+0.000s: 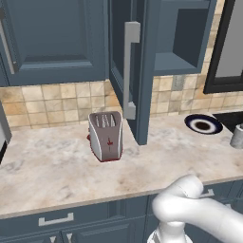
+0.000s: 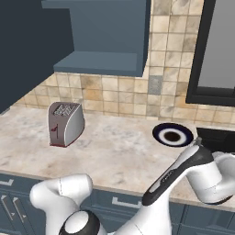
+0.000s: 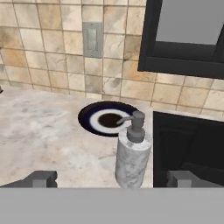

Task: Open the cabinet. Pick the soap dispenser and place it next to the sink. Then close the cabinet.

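Observation:
The soap dispenser (image 3: pixel 132 153), a grey marbled bottle with a dark pump head, stands upright on the counter just left of the black sink (image 3: pixel 188 144). In the left base view the soap dispenser (image 1: pixel 237 136) shows at the right edge. My gripper (image 3: pixel 113 179) is open and close in front of it. The fingertips (image 3: pixel 41 178) stand wide to either side of the bottle and touch nothing. The cabinet door (image 1: pixel 142 71) hangs swung out over the counter with its light-grey bar handle (image 1: pixel 130 71) facing me. The cabinet shelf (image 1: pixel 178 61) is bare.
A dark-rimmed plate (image 3: pixel 107 119) lies on the counter behind the dispenser, near the tiled wall. A silver-and-red toaster (image 1: pixel 105 135) stands under the open door. A dark window frame (image 3: pixel 183 65) rises above the sink. A wall outlet (image 3: pixel 92 39) sits on the tiles.

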You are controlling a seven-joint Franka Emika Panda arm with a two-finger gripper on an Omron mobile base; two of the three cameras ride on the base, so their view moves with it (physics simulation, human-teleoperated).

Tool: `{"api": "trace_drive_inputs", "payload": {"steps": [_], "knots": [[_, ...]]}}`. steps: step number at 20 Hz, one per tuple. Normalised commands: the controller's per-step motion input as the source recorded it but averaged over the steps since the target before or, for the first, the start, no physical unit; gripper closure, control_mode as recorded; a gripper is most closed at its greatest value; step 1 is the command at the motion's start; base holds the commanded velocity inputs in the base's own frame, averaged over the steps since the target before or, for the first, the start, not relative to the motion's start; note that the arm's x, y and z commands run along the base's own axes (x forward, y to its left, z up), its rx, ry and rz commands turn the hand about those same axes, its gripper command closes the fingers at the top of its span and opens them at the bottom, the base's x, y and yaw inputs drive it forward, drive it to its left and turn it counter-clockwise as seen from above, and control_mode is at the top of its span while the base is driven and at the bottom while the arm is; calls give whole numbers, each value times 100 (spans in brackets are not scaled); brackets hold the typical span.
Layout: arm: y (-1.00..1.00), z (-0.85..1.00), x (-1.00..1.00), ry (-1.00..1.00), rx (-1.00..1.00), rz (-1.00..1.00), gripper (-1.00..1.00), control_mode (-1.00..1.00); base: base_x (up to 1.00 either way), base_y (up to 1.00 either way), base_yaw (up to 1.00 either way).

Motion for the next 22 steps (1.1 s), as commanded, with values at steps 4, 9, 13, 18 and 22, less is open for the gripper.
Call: {"api": "trace_drive_inputs", "payload": {"steps": [4,9,13,18,22], "knots": [[79,58,-25,2,-1,0,-100,-100,0,0,0],[90,51,-45,6,-1,0,-100,-100,0,0,0],[79,58,-53,0,0,0,-100,-100,0,0,0],[77,55,-55,2,-1,0,-100,-100,0,0,0],[82,39,-55,20,-6,0,-100,-100,0,0,0]]}}
